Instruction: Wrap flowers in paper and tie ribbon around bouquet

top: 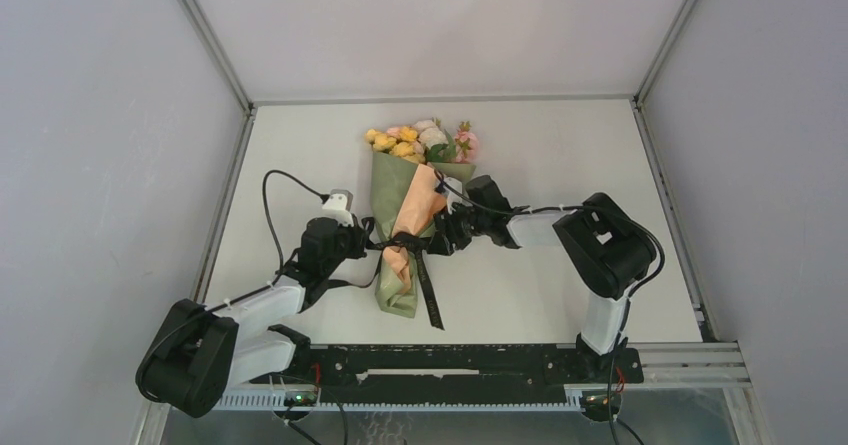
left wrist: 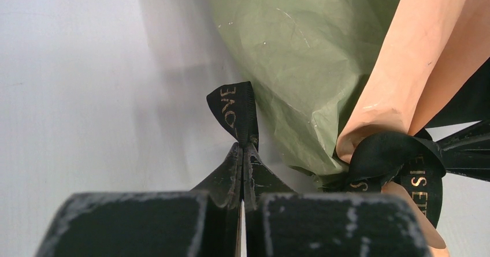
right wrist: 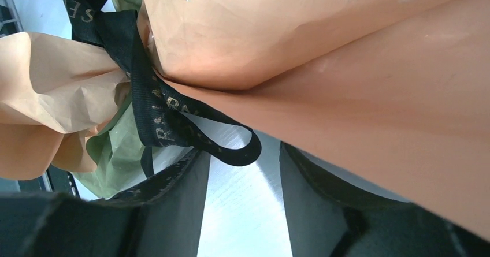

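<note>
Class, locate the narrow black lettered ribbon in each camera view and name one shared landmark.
Top external: narrow black lettered ribbon knotted round the paper-wrapped bouquet at centre, tail trailing toward the bottom.
Left wrist: one end at centre, pinched in the shut left claw; knot at lower right.
Right wrist: left of centre, a loop reaching the open right claw.
Shared landmark: the peach-orange paper fold.

My left arm (top: 262, 307) and right arm (top: 603, 250) show white links, bulky black joints and looping black cables (top: 266, 200); the pincer fingers (left wrist: 133, 222) look scuffed grey.
</note>
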`<move>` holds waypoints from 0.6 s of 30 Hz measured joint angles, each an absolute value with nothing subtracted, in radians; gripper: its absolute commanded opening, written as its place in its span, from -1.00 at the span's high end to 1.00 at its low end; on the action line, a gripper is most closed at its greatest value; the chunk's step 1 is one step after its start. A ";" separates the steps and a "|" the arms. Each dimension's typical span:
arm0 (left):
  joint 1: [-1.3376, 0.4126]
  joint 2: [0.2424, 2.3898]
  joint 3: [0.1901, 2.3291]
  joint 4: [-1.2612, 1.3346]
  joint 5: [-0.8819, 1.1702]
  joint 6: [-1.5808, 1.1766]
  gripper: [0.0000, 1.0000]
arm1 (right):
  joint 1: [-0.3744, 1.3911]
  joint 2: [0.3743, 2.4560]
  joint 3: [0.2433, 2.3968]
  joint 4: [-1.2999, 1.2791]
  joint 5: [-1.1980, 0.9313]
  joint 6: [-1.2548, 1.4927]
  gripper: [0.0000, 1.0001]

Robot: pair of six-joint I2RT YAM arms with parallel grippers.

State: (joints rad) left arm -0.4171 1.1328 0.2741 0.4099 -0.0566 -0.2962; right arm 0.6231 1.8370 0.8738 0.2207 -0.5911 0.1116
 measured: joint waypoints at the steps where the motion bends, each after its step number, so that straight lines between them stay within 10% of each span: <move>1: -0.417 1.133 0.274 0.410 -0.057 -0.295 1.00 | 0.623 1.840 0.874 0.225 -0.597 0.112 0.07; 6: -0.417 1.134 0.274 0.410 -0.057 -0.287 1.00 | 0.624 1.858 0.874 0.236 -0.635 0.118 0.98; 18: -0.415 1.176 0.313 0.536 -0.049 -0.117 1.00 | 0.635 1.777 0.781 0.273 -0.624 0.188 1.00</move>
State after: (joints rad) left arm -0.4149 1.1763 0.3126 0.5358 -0.0486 -0.1169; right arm 0.6350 1.7767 0.7815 0.2733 -0.6239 0.1879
